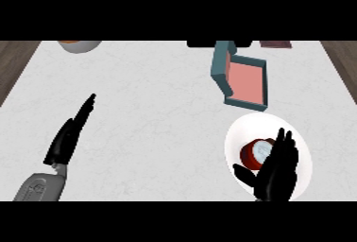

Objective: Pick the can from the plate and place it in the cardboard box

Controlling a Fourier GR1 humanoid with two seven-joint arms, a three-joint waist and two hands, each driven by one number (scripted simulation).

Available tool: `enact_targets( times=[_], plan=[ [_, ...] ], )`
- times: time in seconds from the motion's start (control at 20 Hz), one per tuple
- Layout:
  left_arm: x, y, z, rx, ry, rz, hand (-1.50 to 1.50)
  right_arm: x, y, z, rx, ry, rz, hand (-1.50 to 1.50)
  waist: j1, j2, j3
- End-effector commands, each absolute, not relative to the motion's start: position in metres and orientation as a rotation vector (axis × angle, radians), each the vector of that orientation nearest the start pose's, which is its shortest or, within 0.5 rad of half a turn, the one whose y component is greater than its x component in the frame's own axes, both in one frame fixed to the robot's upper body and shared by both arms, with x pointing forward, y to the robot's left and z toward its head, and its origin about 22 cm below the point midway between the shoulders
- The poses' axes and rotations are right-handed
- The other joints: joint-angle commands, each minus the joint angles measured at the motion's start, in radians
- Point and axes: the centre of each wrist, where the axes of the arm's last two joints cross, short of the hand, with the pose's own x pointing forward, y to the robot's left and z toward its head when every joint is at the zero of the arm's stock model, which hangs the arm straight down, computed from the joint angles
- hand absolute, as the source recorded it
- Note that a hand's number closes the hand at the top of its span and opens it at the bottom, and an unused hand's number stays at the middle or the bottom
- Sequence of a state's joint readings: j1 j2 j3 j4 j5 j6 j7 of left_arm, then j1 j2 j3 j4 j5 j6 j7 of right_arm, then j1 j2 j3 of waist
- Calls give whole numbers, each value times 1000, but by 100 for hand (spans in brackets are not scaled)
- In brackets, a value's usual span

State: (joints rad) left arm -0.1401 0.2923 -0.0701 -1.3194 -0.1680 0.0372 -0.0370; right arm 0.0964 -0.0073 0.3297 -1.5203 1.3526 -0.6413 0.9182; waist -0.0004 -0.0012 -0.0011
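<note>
I am holding my right robot hand (277, 165) over the white plate (244, 128) at the lower right of the head view. Its fingers are stretching straight toward the far side and its thumb is spreading out to the left. The robot hand is released and is grasping nothing.

The can (255, 152) is lying on the plate, just left of my fingers and above the thumb. Its body is red-brown, and its pale silvery end is facing up. My fingers are overlapping the can's right edge in this view, and I cannot tell whether they are touching it.

The box (222, 66) is sitting on the pale marbled worktop (153, 94), just beyond the plate's far rim. It is turned at a slight angle, with teal walls and a salmon-pink floor, and its open top is facing up.

My left robot hand (68, 137) is resting at the left of the view, well apart from the plate. It is released, with its fingers straight and pointing away from me, and its grey forearm (40, 188) is coming in from the lower edge.

An orange and white bowl (78, 45) is showing at the far left edge of the worktop, cut off by the frame.
</note>
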Motion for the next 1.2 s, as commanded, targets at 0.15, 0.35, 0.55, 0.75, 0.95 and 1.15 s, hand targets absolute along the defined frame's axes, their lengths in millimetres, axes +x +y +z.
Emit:
enact_targets(
  times=[0.15, 0.35, 0.55, 0.75, 0.95, 1.15],
  plan=[
    [274, 281, -3, 324, -1469, -410, 0, 205, -151, -62, -1271, -1059, 198, 150, 2, 1, 1],
    [276, 280, -8, 313, -1462, -418, 0, 219, -150, -37, -1468, -1066, 297, 150, -1, 1, 1],
    [274, 276, -20, 336, -1456, -429, 0, 230, -160, -41, -1587, -1067, 270, 150, -1, 1, 1],
    [271, 292, 2, 315, -1469, -433, 0, 227, -146, -55, -1620, -1088, 224, 150, 8, 0, 1],
    [277, 280, -9, 290, -1478, -411, 0, 228, -126, -34, -1637, -1106, 403, 150, 6, 2, 1],
    [291, 258, 7, 249, -1541, -516, 0, 244, -85, -35, -1425, -1212, 909, 150, 138, 36, 2]
  ],
)
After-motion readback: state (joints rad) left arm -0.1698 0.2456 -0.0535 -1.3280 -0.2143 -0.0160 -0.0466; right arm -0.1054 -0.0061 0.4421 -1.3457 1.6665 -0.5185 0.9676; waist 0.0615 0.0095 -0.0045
